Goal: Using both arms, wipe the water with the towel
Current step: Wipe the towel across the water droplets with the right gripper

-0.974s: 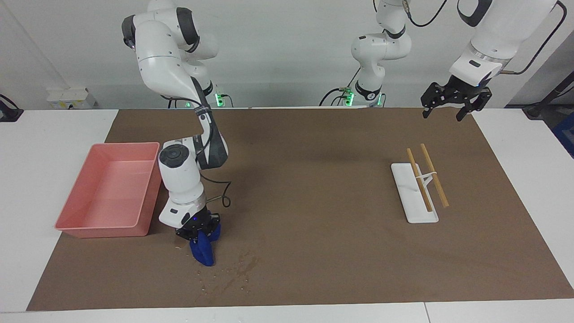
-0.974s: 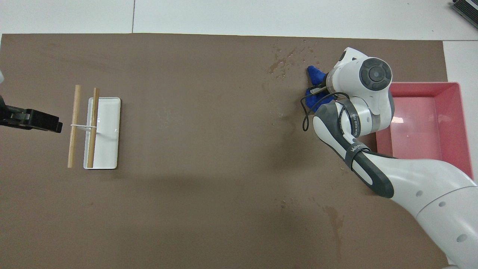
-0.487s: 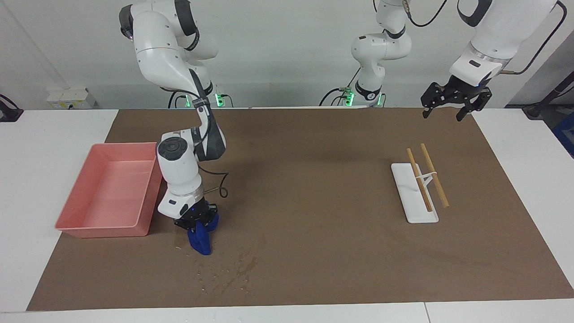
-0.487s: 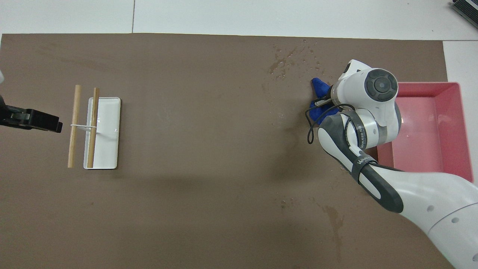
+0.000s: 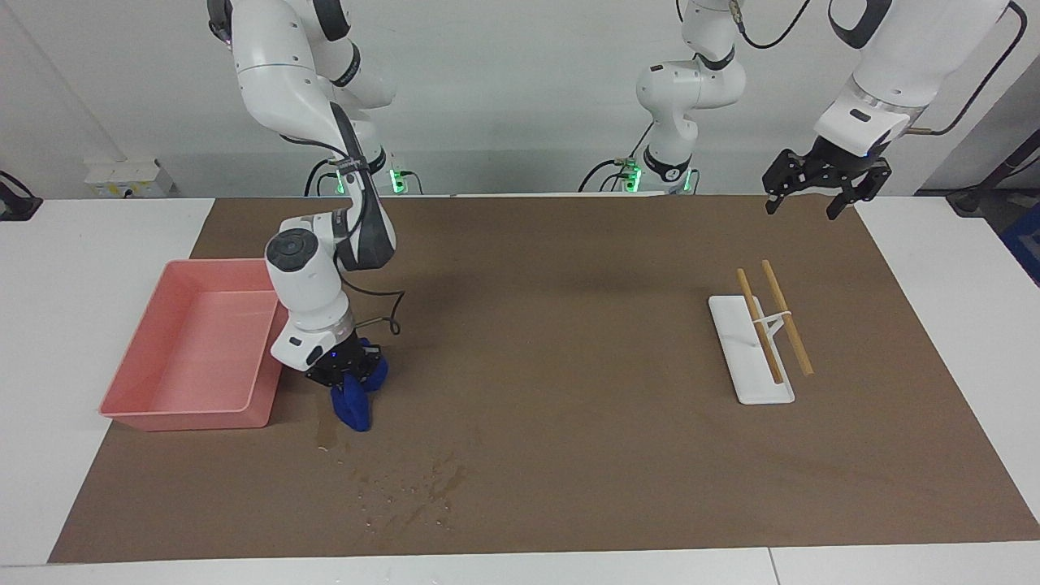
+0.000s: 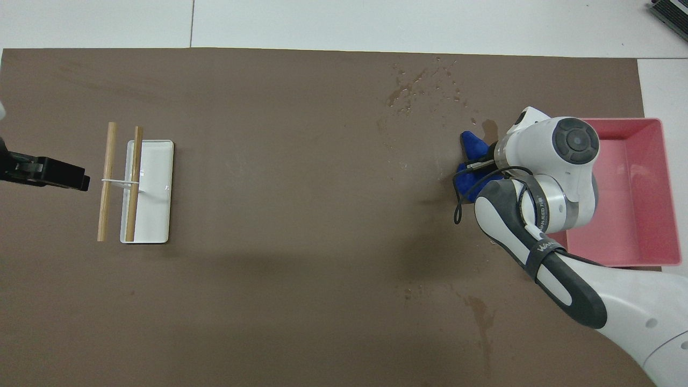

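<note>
One blue towel (image 5: pixel 353 409), one pink tray (image 5: pixel 191 348), one white tray (image 5: pixel 749 351), two wooden sticks (image 5: pixel 773 318) and several patches of water (image 5: pixel 414 491) are counted on the table (image 5: pixel 934 260).

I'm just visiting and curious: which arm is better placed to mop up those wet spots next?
The right arm. Its gripper already grips the towel beside the water. The left gripper waits empty, jaws open, over the mat at the other end.

The towel (image 5: pixel 353 409) lies just beside the tray (image 5: pixel 130 406) — nearer the robots than the water (image 5: pixel 414 491); the white dish (image 5: pixel 751 382) sits toward the left arm's end.
</note>
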`<state>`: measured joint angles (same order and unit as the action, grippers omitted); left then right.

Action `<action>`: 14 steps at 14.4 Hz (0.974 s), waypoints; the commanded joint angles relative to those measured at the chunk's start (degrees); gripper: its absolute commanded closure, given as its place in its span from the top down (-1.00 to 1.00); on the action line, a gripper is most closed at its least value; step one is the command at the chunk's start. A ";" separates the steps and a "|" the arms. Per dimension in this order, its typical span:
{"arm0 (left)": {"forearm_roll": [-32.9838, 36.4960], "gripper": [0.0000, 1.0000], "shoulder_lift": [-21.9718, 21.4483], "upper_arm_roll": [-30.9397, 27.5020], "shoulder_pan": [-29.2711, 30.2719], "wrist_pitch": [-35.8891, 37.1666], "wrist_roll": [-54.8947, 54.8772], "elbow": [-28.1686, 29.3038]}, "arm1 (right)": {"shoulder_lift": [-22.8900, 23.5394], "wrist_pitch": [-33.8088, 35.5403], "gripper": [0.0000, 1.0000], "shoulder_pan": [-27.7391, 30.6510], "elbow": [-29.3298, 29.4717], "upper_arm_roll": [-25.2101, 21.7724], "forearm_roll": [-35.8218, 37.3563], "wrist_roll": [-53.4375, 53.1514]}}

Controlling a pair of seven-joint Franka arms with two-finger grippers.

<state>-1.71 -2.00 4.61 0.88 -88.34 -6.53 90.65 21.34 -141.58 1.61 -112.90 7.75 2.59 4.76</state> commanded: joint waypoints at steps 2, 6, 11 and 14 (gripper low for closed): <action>1.10 1.00 -0.55 -0.39 -0.44 -1.22 -0.23 1.02 | -0.85 2.97 -1.00 2.96 -12.68 0.25 -5.21 -0.19; 1.10 1.00 -0.55 -0.31 -0.44 -1.22 -0.23 1.02 | -4.19 7.35 -1.00 2.96 -15.60 0.25 -9.79 -1.85; 1.10 1.00 -0.46 -0.31 -0.44 -1.22 -0.23 1.02 | -9.72 15.69 -1.00 1.64 -14.90 0.34 -9.80 -6.26; 1.10 1.00 -0.46 -0.31 -0.44 -1.22 -0.23 1.02 | -15.60 27.88 -1.00 1.11 -11.40 0.25 -9.71 -6.35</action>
<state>-1.71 -2.00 4.61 0.88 -88.36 -6.53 90.65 10.33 -120.28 2.84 -123.47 7.78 -6.60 -0.62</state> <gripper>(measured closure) 0.000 0.837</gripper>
